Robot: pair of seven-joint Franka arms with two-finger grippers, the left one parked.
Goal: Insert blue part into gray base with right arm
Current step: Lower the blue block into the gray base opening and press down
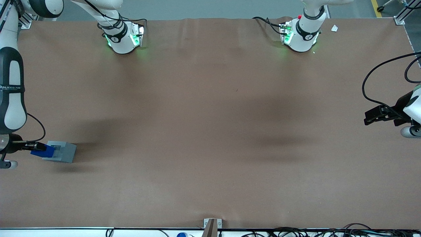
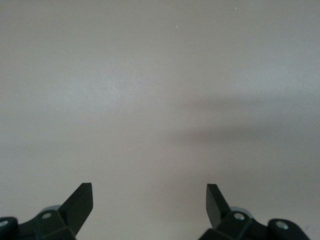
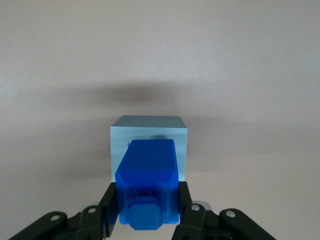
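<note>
I have the right arm down at its own end of the table, reaching in low from the edge. Its gripper is clamped on the blue part; in the wrist view the two black fingers press against the part's sides, with the gripper centred on it.

From the front, the blue part overlaps the edge of the gray base that faces the working arm. It sits over the base's top at that side. I cannot tell from here whether it is touching the base or held just above it.

In the wrist view the blue part fills the middle, with the base directly under and ahead of it. The base reads pale blue-gray there, its top rim showing around the part's leading end. A small octagonal stub on the part faces the camera.

The base rests flat on the brown table cover, casting a soft shadow toward the middle of the table.
</note>
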